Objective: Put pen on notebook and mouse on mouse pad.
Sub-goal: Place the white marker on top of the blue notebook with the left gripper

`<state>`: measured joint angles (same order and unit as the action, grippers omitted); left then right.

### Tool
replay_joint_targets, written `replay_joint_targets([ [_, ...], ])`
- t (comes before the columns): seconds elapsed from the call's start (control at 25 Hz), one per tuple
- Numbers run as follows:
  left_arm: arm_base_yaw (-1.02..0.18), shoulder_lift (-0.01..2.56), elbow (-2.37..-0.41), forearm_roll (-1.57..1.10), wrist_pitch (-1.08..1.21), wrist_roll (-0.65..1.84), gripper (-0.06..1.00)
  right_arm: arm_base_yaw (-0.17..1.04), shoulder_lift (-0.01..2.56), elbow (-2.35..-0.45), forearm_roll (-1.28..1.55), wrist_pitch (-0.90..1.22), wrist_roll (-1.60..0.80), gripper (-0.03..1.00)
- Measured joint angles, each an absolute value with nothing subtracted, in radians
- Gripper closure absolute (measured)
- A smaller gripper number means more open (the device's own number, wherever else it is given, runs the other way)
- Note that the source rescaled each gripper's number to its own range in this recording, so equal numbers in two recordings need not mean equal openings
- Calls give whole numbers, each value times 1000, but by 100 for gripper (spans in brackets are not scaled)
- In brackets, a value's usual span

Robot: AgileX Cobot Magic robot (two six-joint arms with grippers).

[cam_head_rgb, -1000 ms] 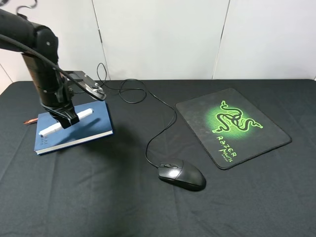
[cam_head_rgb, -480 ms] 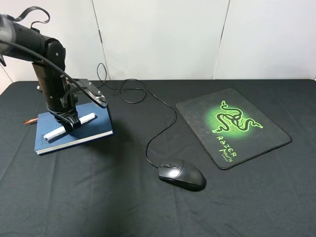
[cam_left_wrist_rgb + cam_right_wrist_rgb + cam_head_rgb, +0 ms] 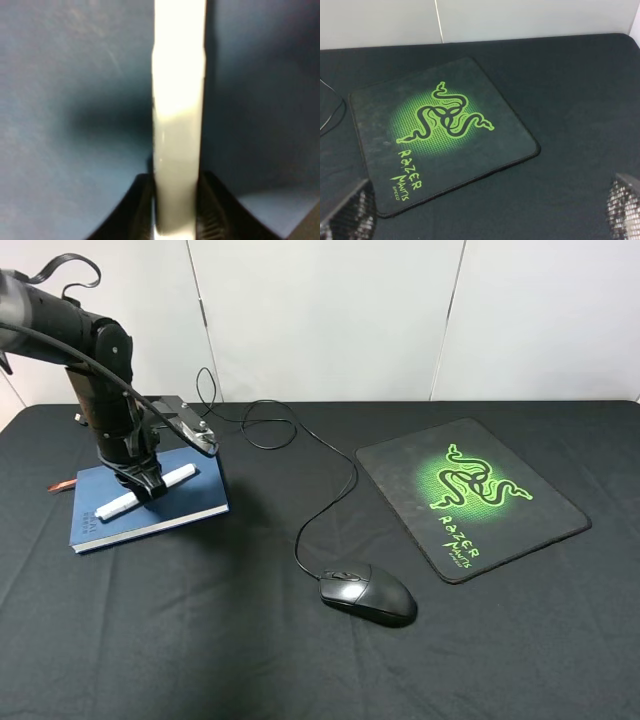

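The white pen [image 3: 118, 503] lies slantwise across the blue notebook [image 3: 180, 502] at the table's left, touching or just above its cover. My left gripper [image 3: 150, 484] is shut on the pen's middle. In the left wrist view the pen [image 3: 178, 110] runs up from between the two black fingers [image 3: 141, 210] over the notebook's blue cover [image 3: 70, 75]. The black mouse [image 3: 367, 595] sits on the cloth in front of centre, apart from the Razer mouse pad [image 3: 470, 495] at the right. My right gripper [image 3: 485, 217] is open above the table, looking at the mouse pad [image 3: 445, 130]; it is outside the exterior view.
The mouse's thin cable [image 3: 335, 495] loops back across the table's middle to the far edge. A reddish ribbon bookmark [image 3: 62, 485] sticks out left of the notebook. Black cloth [image 3: 250, 660] covers the table; a white wall stands behind.
The left arm has come down and brought the pen lower onto the notebook, then nearly stopped. Mouse, cable and pad have not moved.
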<state>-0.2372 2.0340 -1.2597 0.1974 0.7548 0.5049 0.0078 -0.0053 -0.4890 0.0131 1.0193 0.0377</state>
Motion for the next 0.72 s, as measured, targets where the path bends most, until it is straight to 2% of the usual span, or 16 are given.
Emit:
replay_joint_targets([
  [0.12, -237, 2035, -1260, 185, 729, 505, 19, 8, -5, -489, 13, 1019, 38, -3],
  [0.16, -237, 2035, -1260, 179, 719, 505, 9, 8, -5, -489, 13, 1019, 38, -3],
  [0.2, -237, 2035, -1260, 174, 710, 505, 4, 8, -5, -489, 13, 1019, 38, -3],
  [0.36, -237, 2035, -1260, 164, 698, 505, -4, 8, -5, -489, 13, 1019, 38, -3],
  [0.72, -237, 2035, -1263, 164, 693, 466, -5, 8, -5, -489, 13, 1019, 38, -3],
])
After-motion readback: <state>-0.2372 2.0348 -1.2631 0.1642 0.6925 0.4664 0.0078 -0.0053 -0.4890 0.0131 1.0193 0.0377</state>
